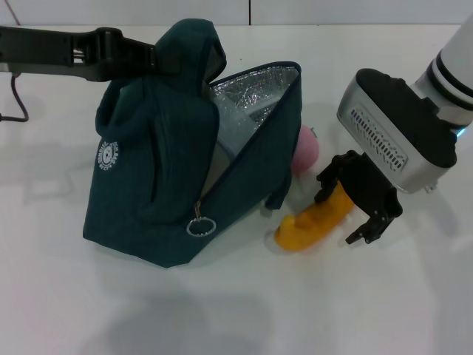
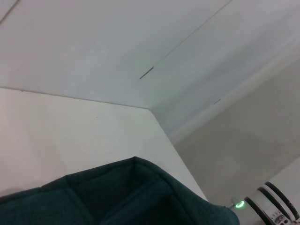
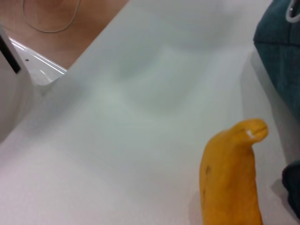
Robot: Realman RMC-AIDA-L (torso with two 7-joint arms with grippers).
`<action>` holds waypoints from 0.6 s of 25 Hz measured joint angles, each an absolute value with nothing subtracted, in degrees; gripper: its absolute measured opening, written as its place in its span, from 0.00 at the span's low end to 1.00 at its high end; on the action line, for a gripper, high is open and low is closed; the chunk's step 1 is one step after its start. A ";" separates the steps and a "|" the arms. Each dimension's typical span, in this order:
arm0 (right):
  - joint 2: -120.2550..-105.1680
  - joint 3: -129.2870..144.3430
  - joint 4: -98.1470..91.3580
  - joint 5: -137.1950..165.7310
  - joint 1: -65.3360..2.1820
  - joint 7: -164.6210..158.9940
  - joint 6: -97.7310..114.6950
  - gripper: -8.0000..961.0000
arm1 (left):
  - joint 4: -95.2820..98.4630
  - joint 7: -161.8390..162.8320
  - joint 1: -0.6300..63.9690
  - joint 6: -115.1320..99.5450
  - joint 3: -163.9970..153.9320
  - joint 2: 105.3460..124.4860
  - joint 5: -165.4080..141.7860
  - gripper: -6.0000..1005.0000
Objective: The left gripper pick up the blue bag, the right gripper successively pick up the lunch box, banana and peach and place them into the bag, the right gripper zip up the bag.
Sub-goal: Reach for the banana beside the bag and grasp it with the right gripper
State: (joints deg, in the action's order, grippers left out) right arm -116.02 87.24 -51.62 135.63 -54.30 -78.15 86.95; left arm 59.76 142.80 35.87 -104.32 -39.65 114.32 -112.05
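The blue bag [image 1: 148, 185] stands on the white table with its mouth open, showing the silver lining. My left gripper [image 1: 157, 58] grips the bag's top fabric at the back left; the bag also shows in the left wrist view [image 2: 131, 197]. The orange-yellow banana [image 1: 310, 225] lies on the table right of the bag. My right gripper [image 1: 344, 214] is open, lowered over the banana's far end with one finger on each side. The banana shows at the lower right of the right wrist view [image 3: 229, 178]. The pink peach [image 1: 307, 148] sits against the bag behind the banana. The lunch box is in the bag.
The bag's zipper ring pull [image 1: 200, 225] hangs at the front of the open seam. A black cable [image 1: 16, 100] lies at the far left. Bare white table [image 1: 332, 310] lies in front. The table edge [image 3: 89, 44] shows in the right wrist view.
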 joint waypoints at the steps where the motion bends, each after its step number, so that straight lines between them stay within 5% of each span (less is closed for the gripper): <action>1: -116.02 87.34 -51.39 135.56 -54.31 -78.14 86.56 0.78 | 59.76 142.74 35.86 -104.32 -39.68 114.33 -112.05 0.05; 15: -116.01 87.77 -49.88 135.55 -54.78 -77.91 83.15 0.77 | 59.77 142.38 36.08 -104.32 -39.73 114.35 -112.25 0.05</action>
